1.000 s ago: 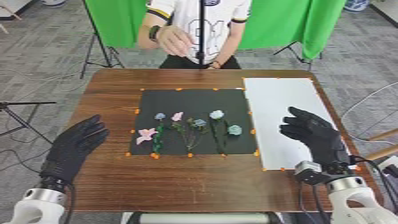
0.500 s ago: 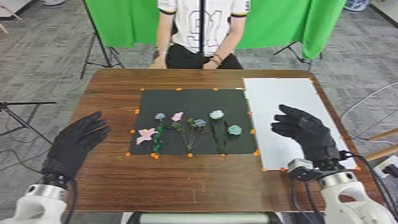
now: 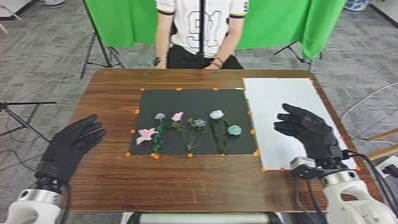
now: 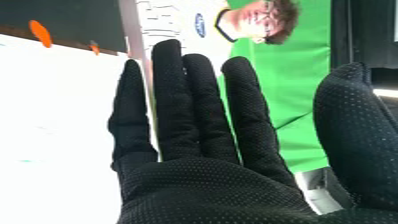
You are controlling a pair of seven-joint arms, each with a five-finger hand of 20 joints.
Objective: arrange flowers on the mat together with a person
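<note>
Flowers [image 3: 217,114] are spread on the dark mat, their blooms mostly at the far ends and their stems running roughly toward the robot. The brown worktop [image 3: 178,187] carries that mat [image 3: 191,95], with a white sheet [image 3: 280,92] just beside it on the right. The right hand [image 3: 306,129] hangs over the sheet, palm flat, fingers straight, thumb held wide, pinching nothing; the left hand [image 3: 75,142], less spread and unloaded, is off the mat's left side. From the right hand, every bloom lies leftward, across the stems' long axis, the blue-green rose [image 3: 234,130] nearest; the pink lily [image 3: 146,134] sits closer to the left hand. The layout looks all but finished, so any further nudge would probably mean a sideways approach, with some risk of brushing neighbouring stems.
</note>
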